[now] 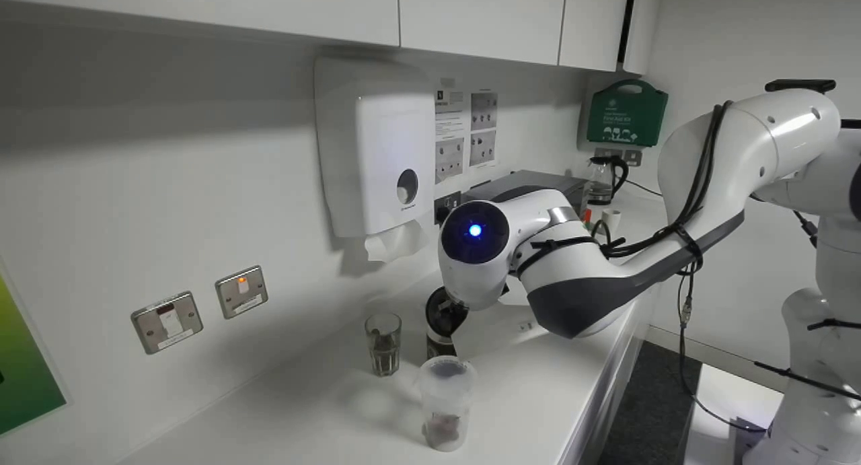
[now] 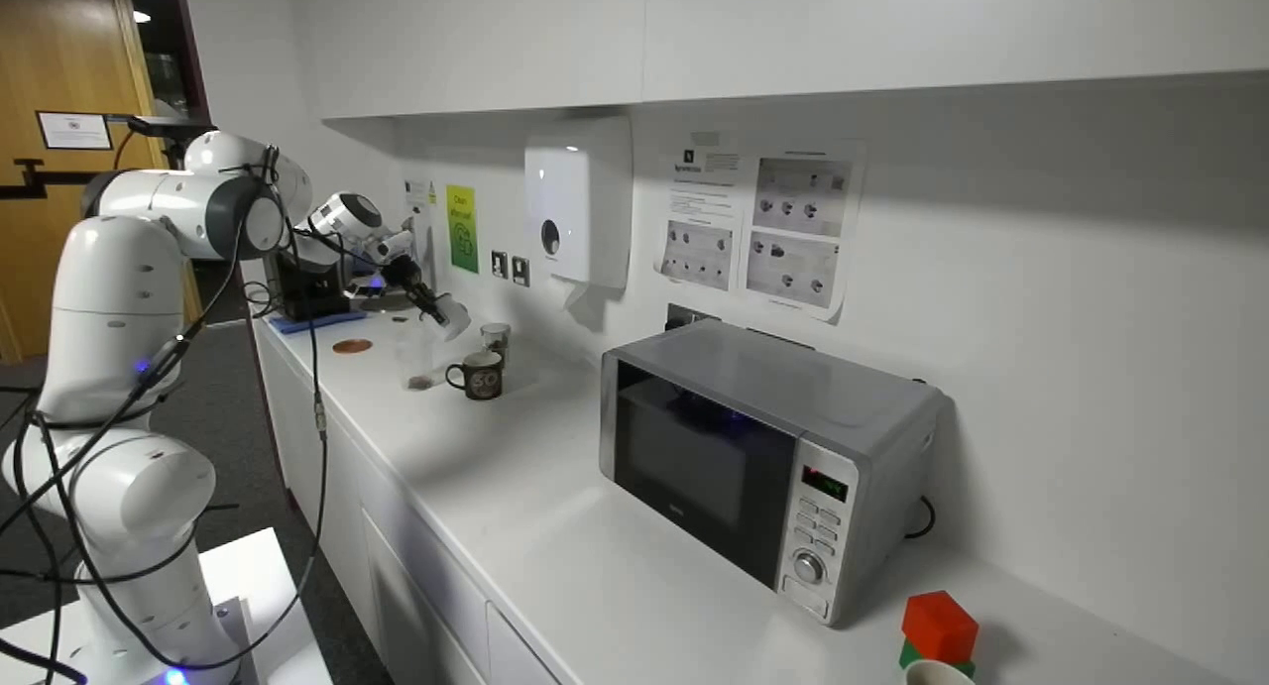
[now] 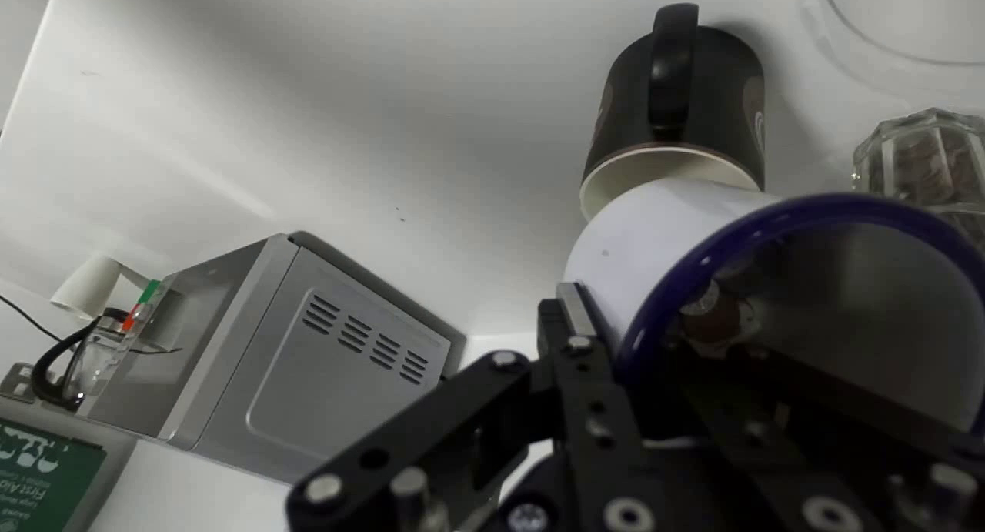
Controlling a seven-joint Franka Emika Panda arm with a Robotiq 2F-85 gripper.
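My gripper (image 3: 627, 339) is closed on a white cup with a dark blue rim (image 3: 654, 228). In the wrist view, one finger lies against the cup's outer wall; the other is in shadow at its dark mouth. A brown shape shows inside, unclear. In an exterior view, the cup (image 2: 453, 316) hangs tilted at the gripper's tip (image 2: 436, 308), above the counter. A black mug (image 3: 708, 85) is just beyond the cup's base; it stands upright on the counter (image 2: 483, 376). A clear glass tumbler (image 1: 384, 344) and a translucent plastic container (image 1: 445, 408) stand near the mug.
A grey microwave (image 2: 763, 467) stands farther along the counter, with red and green blocks (image 2: 940, 627) and a pale cup (image 2: 937, 673) past it. A towel dispenser (image 1: 377, 149) hangs on the wall. A brown disc (image 2: 352, 346) lies on the counter. Cupboards (image 1: 481, 21) overhang.
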